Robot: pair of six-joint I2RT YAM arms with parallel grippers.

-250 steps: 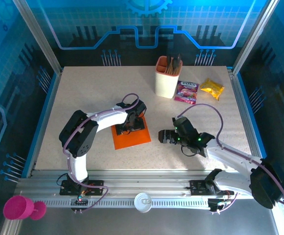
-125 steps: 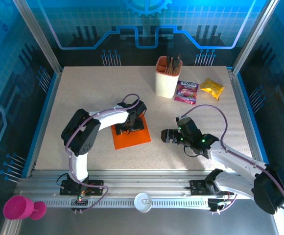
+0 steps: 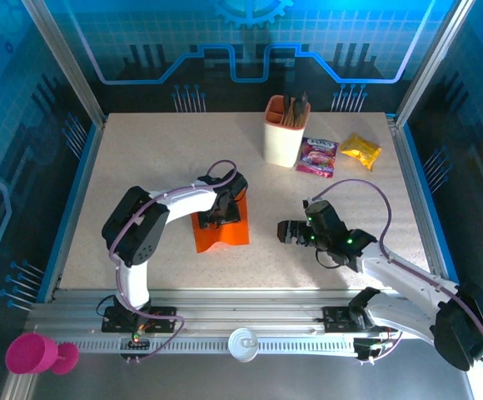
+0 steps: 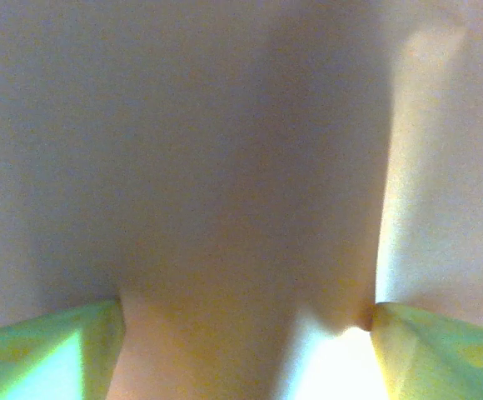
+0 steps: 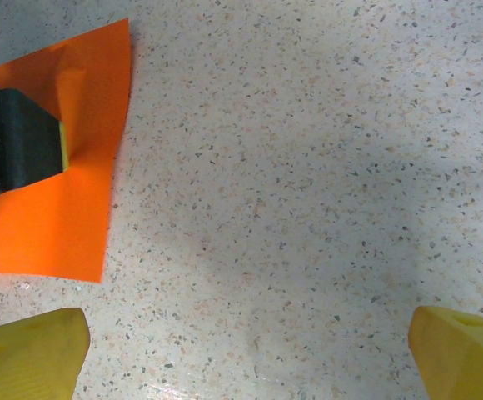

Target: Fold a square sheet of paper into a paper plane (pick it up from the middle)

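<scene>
The square sheet of paper (image 3: pixel 221 237) is bright orange and lies on the table left of centre. My left gripper (image 3: pixel 222 212) points down onto its middle. In the left wrist view the paper (image 4: pixel 241 167) bulges up close between the two yellow-green fingers (image 4: pixel 42 350), which stand apart, so the left gripper (image 4: pixel 246 333) is open. In the right wrist view the paper (image 5: pixel 50 217) shows a raised ridge beside the left arm's black finger (image 5: pixel 12 137). My right gripper (image 3: pixel 285 232) hovers open right of the sheet over bare table (image 5: pixel 246 350). The paper plane is out of view.
A peach holder cup (image 3: pixel 285 133) with utensils stands at the back. A pink snack packet (image 3: pixel 317 156) and a yellow packet (image 3: pixel 361 151) lie to its right. Speckled tabletop (image 5: pixel 308 167) stretches between the sheet and the right arm.
The left fingers have drawn closer together on the sheet, which now looks narrower and humped in the middle. The right gripper has edged slightly to the right, still open.
</scene>
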